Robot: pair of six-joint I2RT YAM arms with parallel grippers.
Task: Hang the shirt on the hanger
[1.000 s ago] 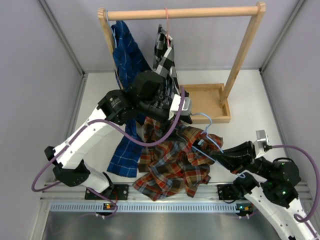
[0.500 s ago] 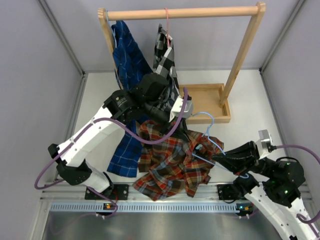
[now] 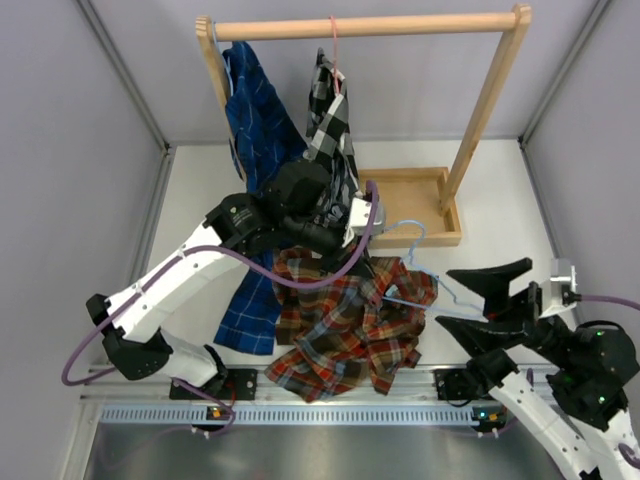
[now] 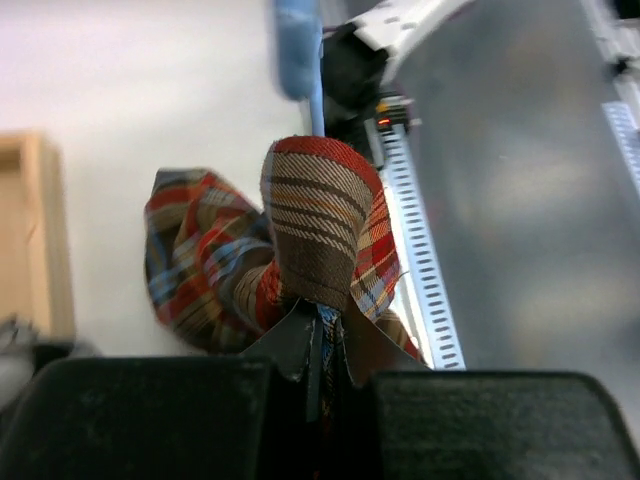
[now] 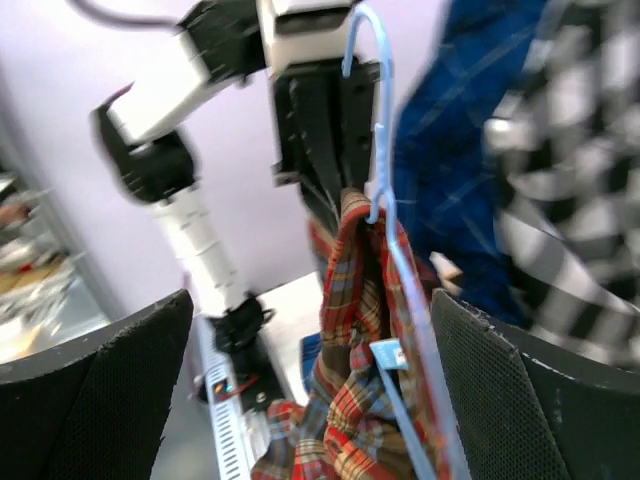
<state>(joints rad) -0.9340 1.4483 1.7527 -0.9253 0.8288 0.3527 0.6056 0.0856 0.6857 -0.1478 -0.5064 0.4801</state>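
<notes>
Left hand (image 4: 320, 335) pinches a fold of the shirt (image 3: 340, 330), holding it up while the rest lies heaped on the table (image 3: 500, 190); the hanger (image 5: 382, 120) pokes from the cloth, its near end ungripped between the wide-open fingers of the right hand (image 3: 487, 303). Threading step, I'd say: next the right hand must leave the wire and go to the shirt's cloth. Close behind crowd the dark blue plaid shirt (image 3: 255, 120) and checked shirt (image 3: 330, 110) on the rack (image 3: 365, 25).

Wooden rack (image 3: 370, 25) on white table (image 3: 505, 200), grey walls (image 3: 60, 150).
</notes>
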